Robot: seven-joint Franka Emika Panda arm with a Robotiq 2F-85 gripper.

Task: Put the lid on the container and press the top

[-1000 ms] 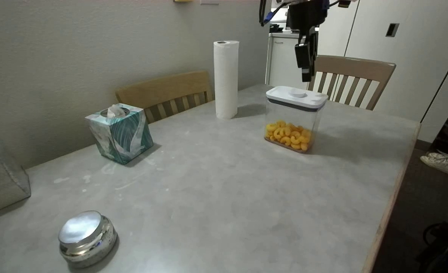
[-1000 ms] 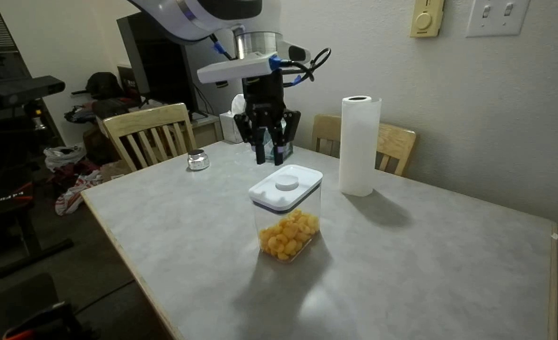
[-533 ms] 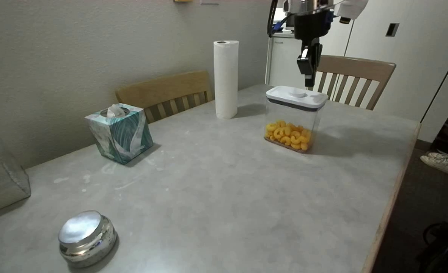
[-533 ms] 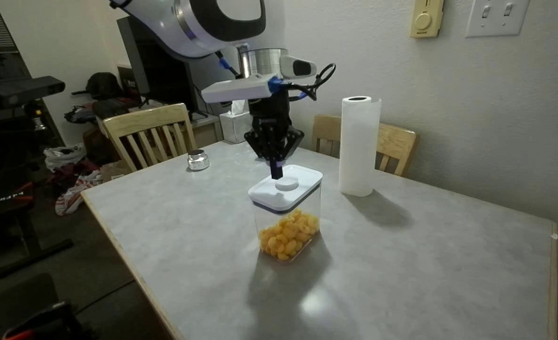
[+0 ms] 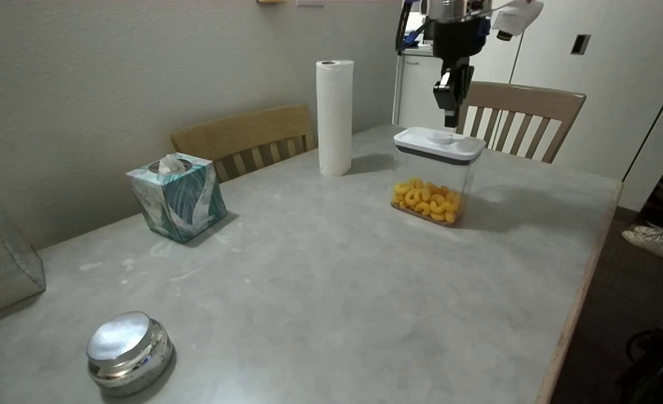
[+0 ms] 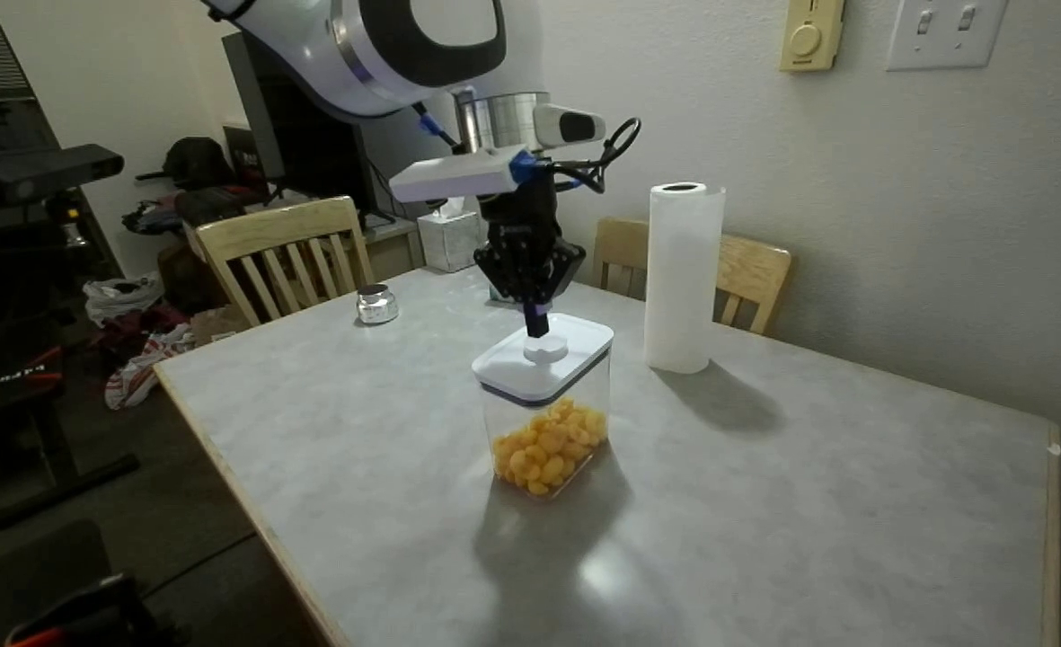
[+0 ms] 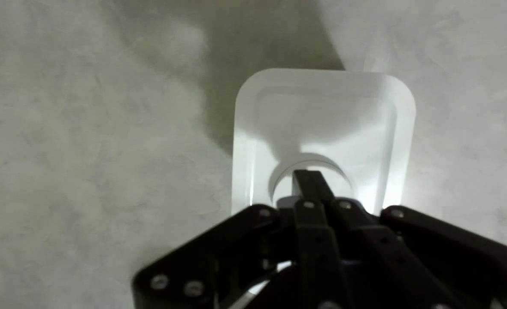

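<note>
The clear container (image 5: 421, 168) with yellow-orange food pieces stands upright on the table; it also shows in an exterior view (image 6: 593, 388). The flat white lid (image 5: 412, 137) sits on its top, level in both exterior views (image 6: 510, 368), and fills the middle of the wrist view (image 7: 322, 113). The top, a round white button (image 6: 550, 351), stands raised in the lid's centre. My gripper (image 6: 537, 332) is shut and empty, fingertips together and pointing down. In the wrist view the gripper (image 7: 308, 172) covers part of the button (image 7: 334, 181). A small gap seems to remain between fingertips and button.
A paper towel roll (image 6: 681, 279) stands beside the container. A teal tissue box (image 5: 179, 196), a grey tissue box (image 5: 5, 258) and a shiny metal jar (image 5: 129, 353) stand farther off on the table (image 5: 331, 292). Chairs (image 5: 522, 106) stand around it.
My gripper has shut from open and come down close to the lid. In the last half second it has shifted slightly sideways over the button. The container and lid have not moved.
</note>
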